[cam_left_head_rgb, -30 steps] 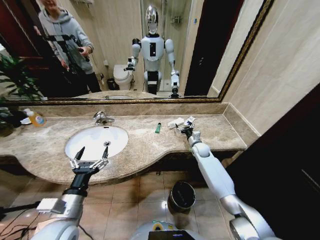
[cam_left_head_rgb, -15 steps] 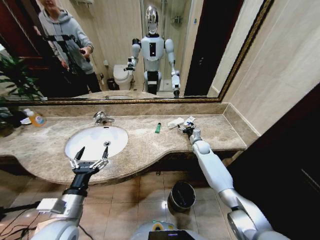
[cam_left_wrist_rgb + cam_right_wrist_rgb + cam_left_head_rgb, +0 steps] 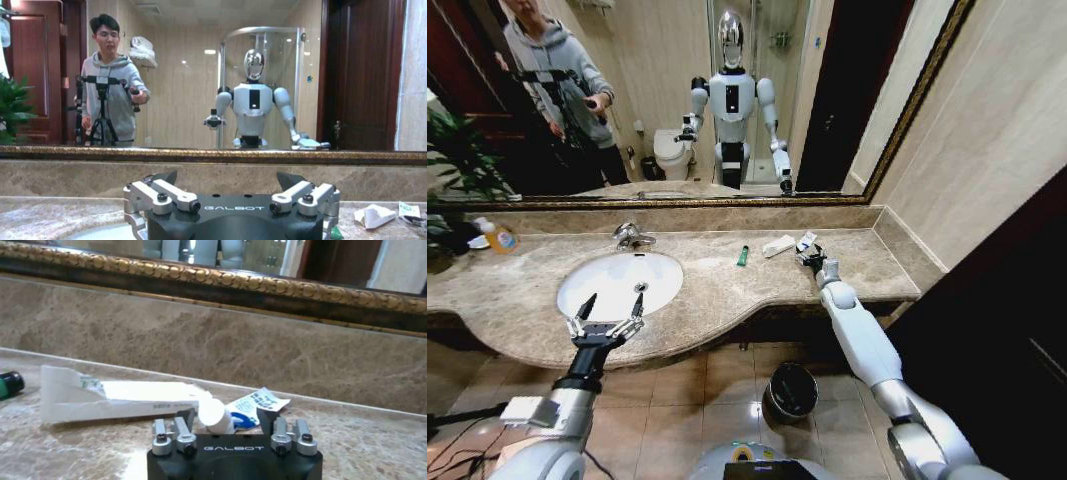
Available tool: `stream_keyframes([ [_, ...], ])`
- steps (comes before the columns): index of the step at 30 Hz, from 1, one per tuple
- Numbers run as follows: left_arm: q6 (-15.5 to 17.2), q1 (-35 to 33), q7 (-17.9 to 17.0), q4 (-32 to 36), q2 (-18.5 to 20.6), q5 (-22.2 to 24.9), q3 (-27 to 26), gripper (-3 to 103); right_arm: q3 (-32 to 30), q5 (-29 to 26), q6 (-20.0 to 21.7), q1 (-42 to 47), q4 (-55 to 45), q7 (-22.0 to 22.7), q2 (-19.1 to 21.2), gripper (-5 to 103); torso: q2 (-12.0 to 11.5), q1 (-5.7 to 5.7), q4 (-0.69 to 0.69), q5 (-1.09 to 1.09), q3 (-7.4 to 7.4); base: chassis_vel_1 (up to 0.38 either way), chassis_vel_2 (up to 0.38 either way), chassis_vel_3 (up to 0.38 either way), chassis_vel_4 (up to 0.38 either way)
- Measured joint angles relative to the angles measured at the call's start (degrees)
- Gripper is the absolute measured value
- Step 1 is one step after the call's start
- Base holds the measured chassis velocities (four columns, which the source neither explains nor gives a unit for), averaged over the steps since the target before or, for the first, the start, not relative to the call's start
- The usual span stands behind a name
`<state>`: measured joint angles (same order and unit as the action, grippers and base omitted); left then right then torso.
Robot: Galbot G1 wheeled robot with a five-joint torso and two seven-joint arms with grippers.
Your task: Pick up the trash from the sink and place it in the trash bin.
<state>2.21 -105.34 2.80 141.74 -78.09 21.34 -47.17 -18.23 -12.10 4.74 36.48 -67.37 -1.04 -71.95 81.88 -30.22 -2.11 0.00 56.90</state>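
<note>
The right claw (image 3: 808,255) reaches across the marble counter (image 3: 717,290) to the trash beside the mirror, its fingers apart and straddling the white cap end of a blue-and-white tube. Just beside the cap lies a crumpled white tube. To do this step well, the claw likely needs to settle lower and centre on the cap before closing, since a flat tube can skid on polished stone, and the white tube beside it may be dragged along (no harm, as both are trash).

A green stick (image 3: 743,256) lies on the counter between the tubes and the sink (image 3: 620,281), well clear of the grasp. The left claw (image 3: 605,322) hangs at the sink's front rim, fingers spread, holding nothing. The trash bin (image 3: 791,389) stands on the floor below the counter's edge, so the carry must clear the overhang. A yellow-orange bottle (image 3: 497,236) stands at the far left.
</note>
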Motion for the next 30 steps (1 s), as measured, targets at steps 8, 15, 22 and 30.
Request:
stream_keyframes([
  [8, 0.0, 0.0, 0.0, 0.0, 0.0, 0.0, 0.0, 100, 0.52, 0.25, 0.0, -1.07, 1.81, -0.21, -0.6, 45, 0.01, 0.0, 0.0, -0.01, 0.0, 0.0, 0.0, 0.0, 0.0],
  [15, 0.0, 0.0, 0.0, 0.0, 0.0, 0.0, 0.0, 100, 1.0, 0.3, -0.14, -2.5, 3.71, -0.38, -1.25, 27, 0.01, 0.0, 0.0, -0.01, 0.0, 0.0, 0.0, 0.0, 0.0],
  [22, 0.0, 0.0, 0.0, 0.0, 0.0, 0.0, 0.0, 100, 0.88, 0.24, -0.31, -2.34, 3.42, -0.39, -1.24, 24, 0.0, 0.0, 0.0, 0.0, 0.0, 0.0, 0.0, 0.0, 0.0],
  [30, 0.0, 0.0, 0.0, 0.0, 0.0, 0.0, 0.0, 100, -0.42, 0.0, -0.41, 0.11, -1.11, -0.09, -0.22, 24, 0.0, 0.0, 0.0, 0.0, 0.0, 0.0, 0.0, 0.0, 0.0],
])
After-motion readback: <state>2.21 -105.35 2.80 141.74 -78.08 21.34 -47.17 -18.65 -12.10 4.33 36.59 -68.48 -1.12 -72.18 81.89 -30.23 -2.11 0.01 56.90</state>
